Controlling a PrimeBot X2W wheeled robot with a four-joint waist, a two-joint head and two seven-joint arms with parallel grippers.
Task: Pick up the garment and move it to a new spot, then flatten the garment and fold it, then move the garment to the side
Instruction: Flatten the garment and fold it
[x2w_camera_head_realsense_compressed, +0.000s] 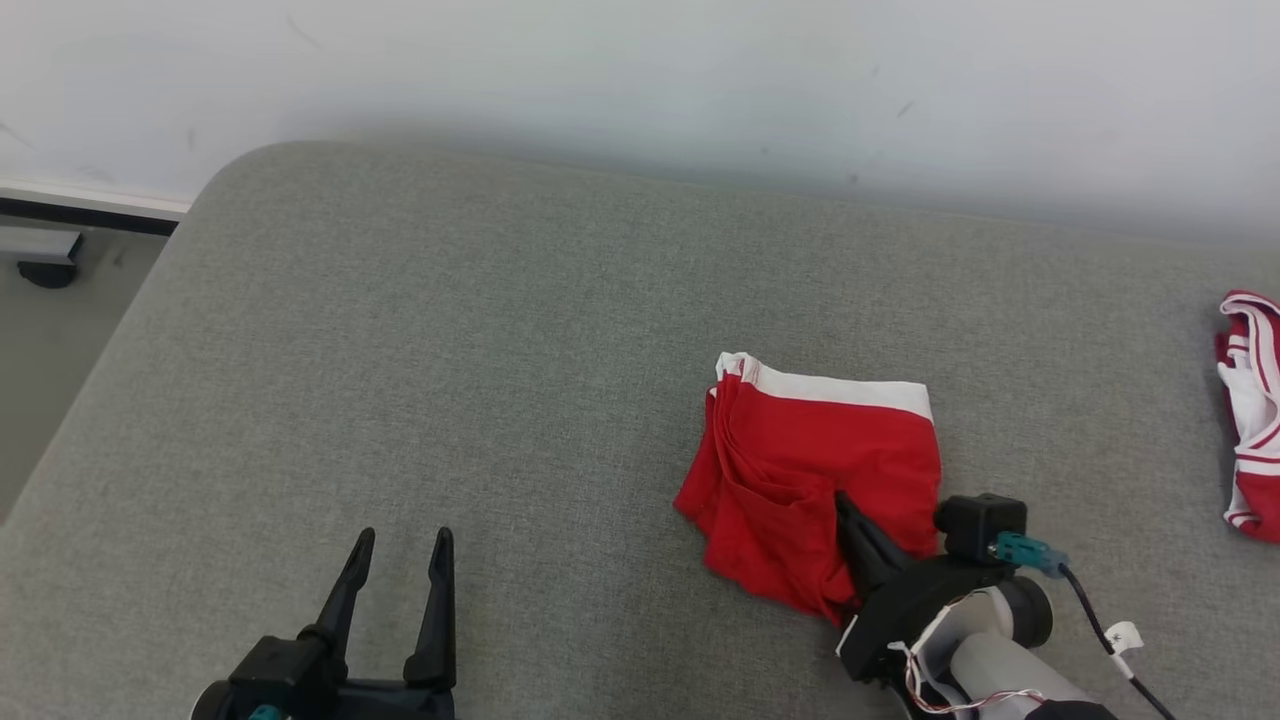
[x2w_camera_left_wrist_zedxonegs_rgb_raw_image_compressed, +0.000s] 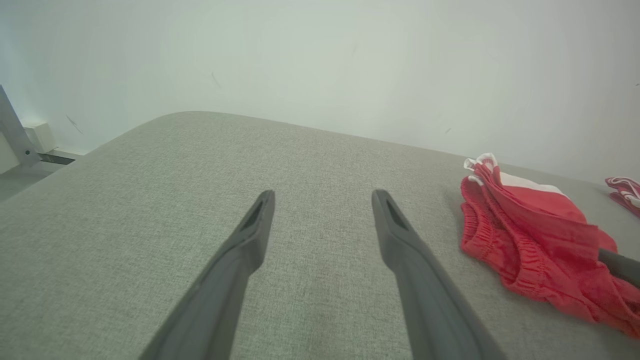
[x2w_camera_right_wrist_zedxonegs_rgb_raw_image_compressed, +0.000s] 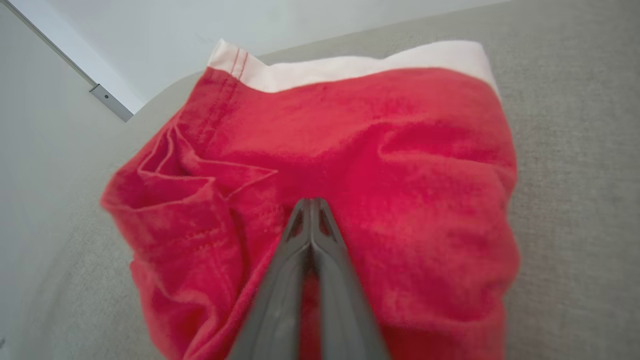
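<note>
The garment (x2w_camera_head_realsense_compressed: 800, 450) is a pair of red shorts with a white hem, lying folded and rumpled on the grey cushioned surface (x2w_camera_head_realsense_compressed: 450, 350), right of centre. My right gripper (x2w_camera_head_realsense_compressed: 842, 500) reaches in from the lower right and is shut, pinching the red cloth near the garment's near edge. In the right wrist view its fingers (x2w_camera_right_wrist_zedxonegs_rgb_raw_image_compressed: 311, 201) meet tip to tip over the garment (x2w_camera_right_wrist_zedxonegs_rgb_raw_image_compressed: 400, 150), with red cloth showing between them lower down. My left gripper (x2w_camera_head_realsense_compressed: 405, 540) stands open at the lower left, holding nothing. In the left wrist view the left gripper (x2w_camera_left_wrist_zedxonegs_rgb_raw_image_compressed: 322, 197) points across bare cushion, with the garment (x2w_camera_left_wrist_zedxonegs_rgb_raw_image_compressed: 530, 235) off to its right.
A second red and white garment (x2w_camera_head_realsense_compressed: 1250, 410) lies at the far right edge of the cushion. A pale wall (x2w_camera_head_realsense_compressed: 640, 80) runs along the back. The cushion's left edge drops to the floor (x2w_camera_head_realsense_compressed: 60, 330). Bare cushion lies between the two grippers.
</note>
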